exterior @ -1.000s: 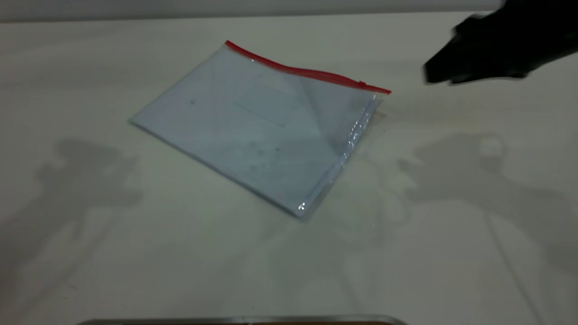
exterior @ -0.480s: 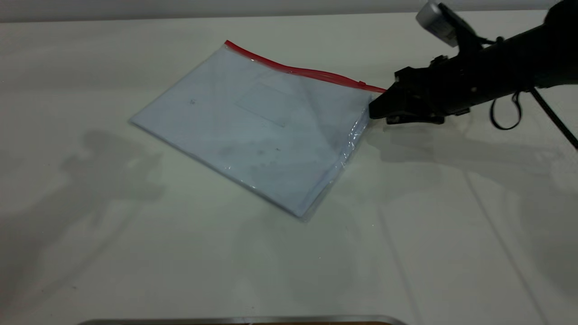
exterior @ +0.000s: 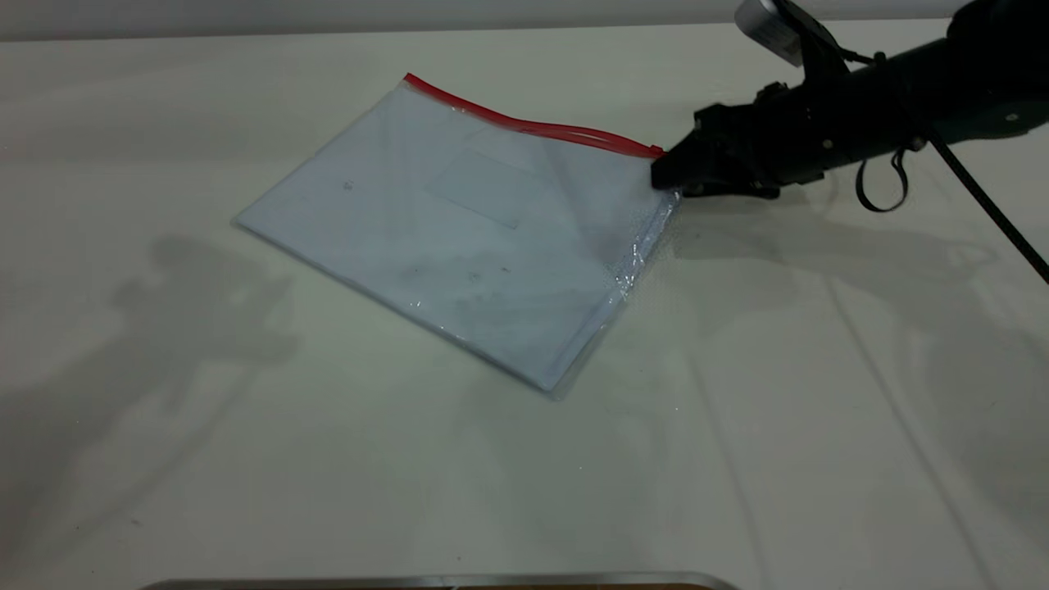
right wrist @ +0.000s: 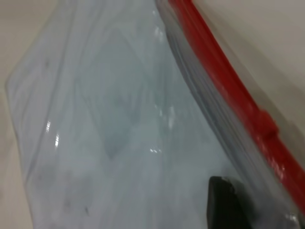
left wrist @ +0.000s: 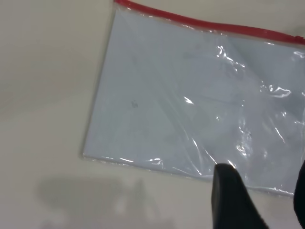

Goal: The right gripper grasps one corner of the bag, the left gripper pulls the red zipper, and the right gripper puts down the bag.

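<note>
**Right gripper at the bag corner; grasp not confirmed**

The right gripper [exterior: 665, 174] is reaching in from the table's right side, its tip touching the corner of the bag [exterior: 660, 164], where the red zipper [exterior: 524, 125] is meeting the crinkled short edge. Its jaws are standing partly open, but whether plastic is lying between them cannot be told; the right wrist view is showing only one dark finger [right wrist: 226, 202] resting over the clear film beside the red strip.

In my judgement, the grasp is the step in hand. It is best done by pinching the film just inside the corner, clear of the small slider tab [right wrist: 265, 125], so the tab is left free for pulling. Lifting should wait until both layers are caught, since the film looks slippery.

The bag [exterior: 459, 238] is lying flat and skewed on the table [exterior: 246, 459], pale blue-white sheets showing through and a faint label window near its middle. The left gripper [left wrist: 259, 200] is hovering off to the side of the bag, jaws standing apart, holding nothing.
</note>
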